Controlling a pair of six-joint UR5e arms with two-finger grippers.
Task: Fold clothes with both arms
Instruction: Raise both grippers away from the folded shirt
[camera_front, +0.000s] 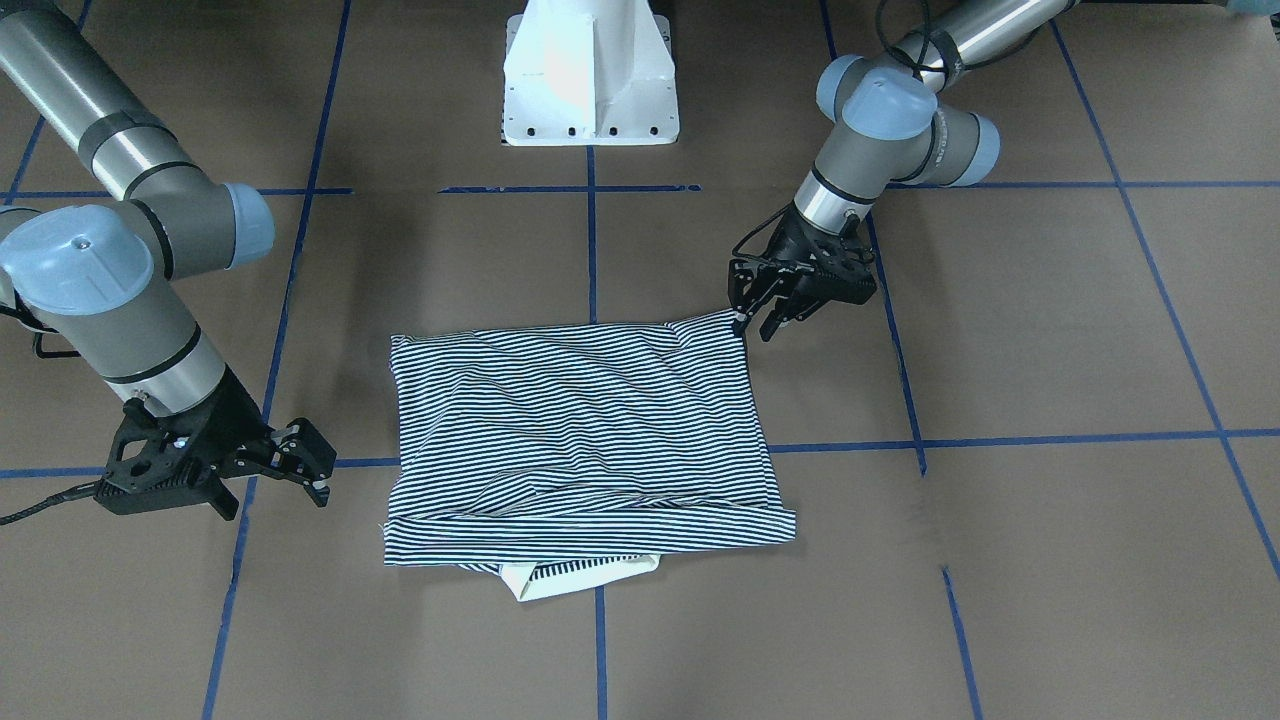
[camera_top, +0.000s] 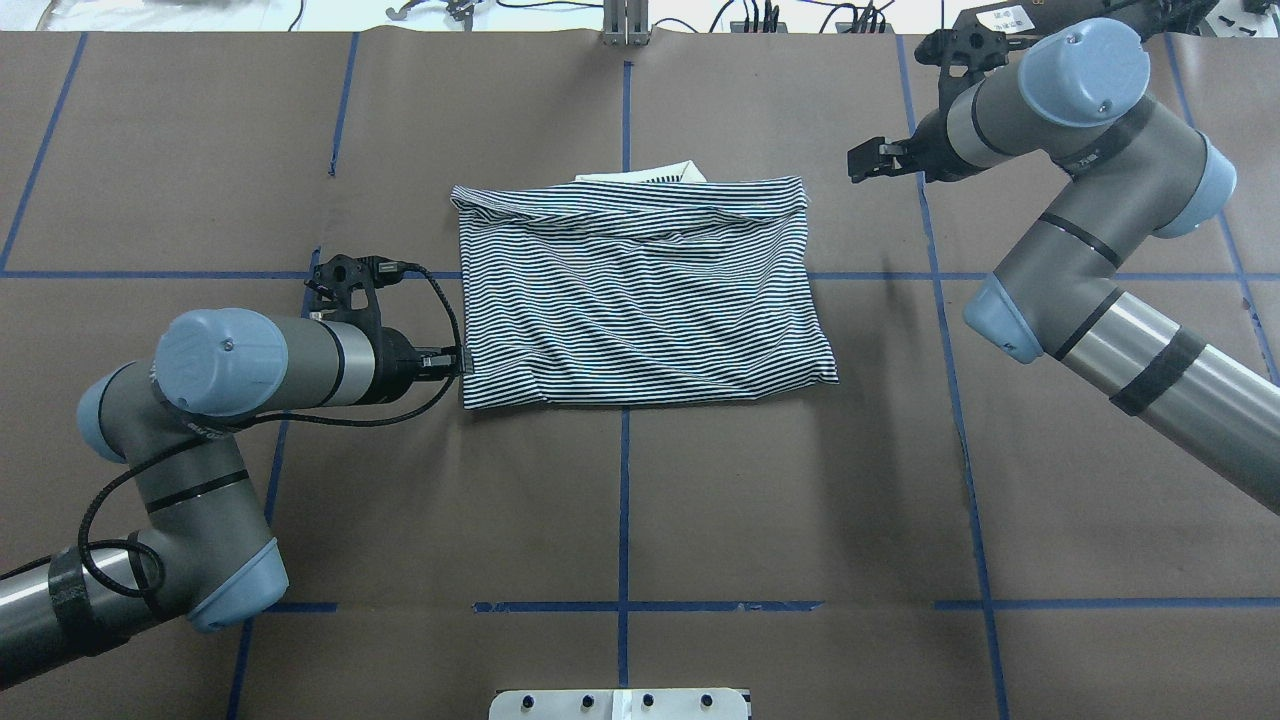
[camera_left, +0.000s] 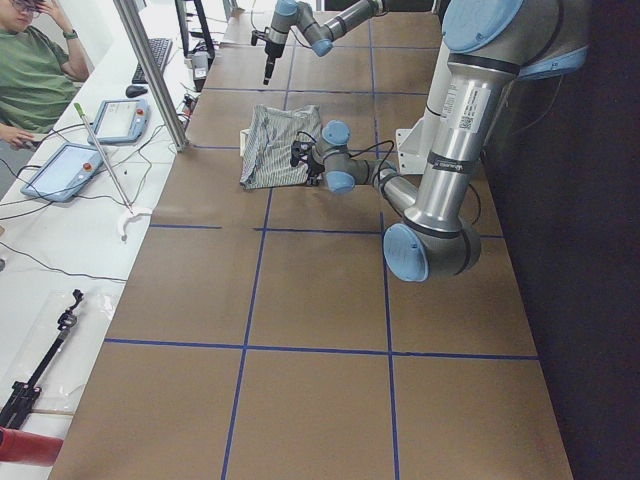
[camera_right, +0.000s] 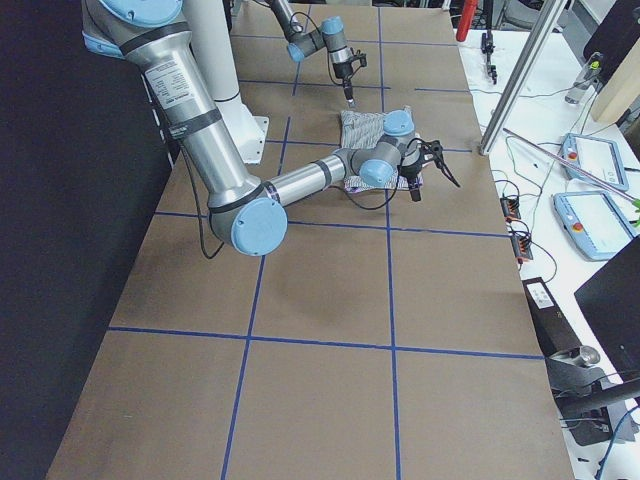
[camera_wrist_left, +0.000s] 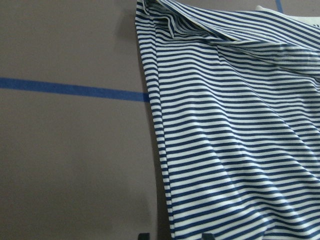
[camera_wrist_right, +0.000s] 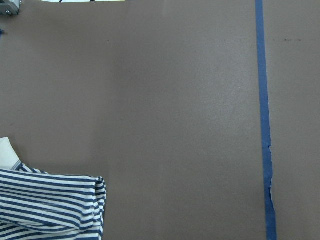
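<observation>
**Shirt folded at mid-table, both grippers released**

You see the striped shirt (camera_top: 640, 300) lying flat on the tabletop (camera_top: 640, 520), folded to a rough rectangle. It lies midway between the left and right edges and somewhat nearer to the far edge than to the robot's edge. The cream collar (camera_front: 580, 580) comes out a little from under the fold on the far side. The top layer has some wrinkles across it.

The left gripper (camera_front: 754, 328) is low at the near left corner of the shirt. Its fingers are apart, not clenched. In the left wrist view the two fingertips (camera_wrist_left: 143, 235) stand on both sides of the shirt's side edge, one over the brown paper and one over the stripes. You cannot tell from the views if they press on the cloth.

The right gripper (camera_front: 300, 465) is off the shirt, near its far right corner but apart from it, over bare tabletop. Its fingers are spread too and hold nothing. The right wrist view shows only that corner of the shirt at the lower left, and a blue tape line (camera_wrist_right: 264, 125).

The white base (camera_front: 590, 80) stands at the middle of the robot's edge. In the left side view a person (camera_left: 35, 70) sits at the white bench (camera_left: 60, 230) beyond the far edge
</observation>
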